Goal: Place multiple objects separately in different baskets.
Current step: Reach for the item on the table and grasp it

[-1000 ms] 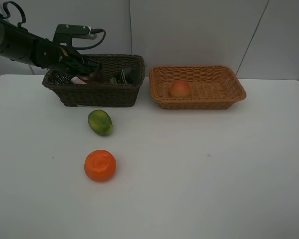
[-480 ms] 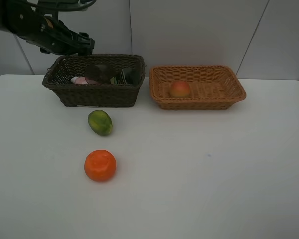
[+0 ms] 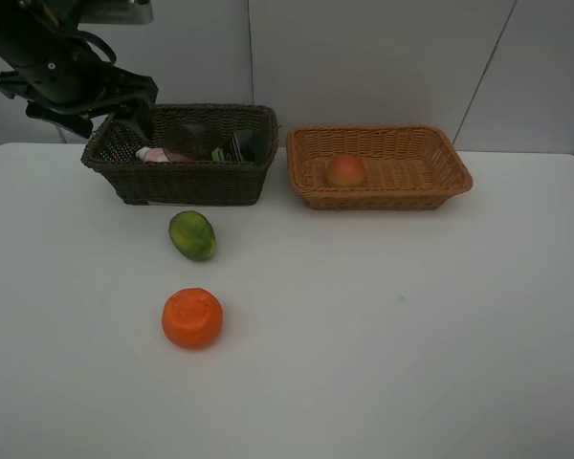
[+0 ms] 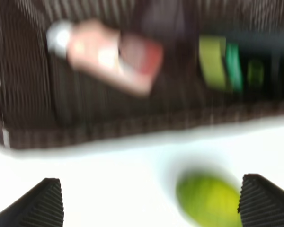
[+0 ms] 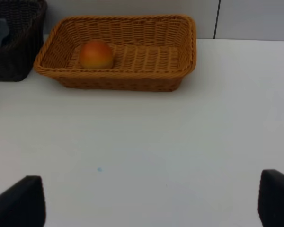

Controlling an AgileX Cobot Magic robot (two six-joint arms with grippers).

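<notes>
My left gripper (image 3: 132, 113) hangs open and empty above the left end of the dark brown basket (image 3: 187, 182). Inside that basket lie a small pink bottle (image 3: 158, 153), a mauve cup (image 3: 193, 141) and a dark green bottle (image 3: 235, 146). The blurred left wrist view shows the pink bottle (image 4: 109, 56), the green bottle (image 4: 227, 64) and the green fruit (image 4: 208, 201) near my open left gripper (image 4: 151, 203). The green fruit (image 3: 192, 234) and the orange (image 3: 192, 317) sit on the table in front of the dark basket. The peach-like fruit (image 3: 345, 170) rests in the light tan basket (image 3: 402, 198). My right gripper (image 5: 149, 201) is open and empty.
The white table (image 3: 392, 316) stretches right of the fruits and in front of the light basket (image 5: 128, 81), where the peach-like fruit (image 5: 96, 54) lies. A corner of the dark basket (image 5: 14, 52) shows in the right wrist view. A grey wall stands behind both baskets.
The left gripper has opened, left the dark basket and risen up and back to the left. The items inside stay put. The right arm's view is unchanged.
</notes>
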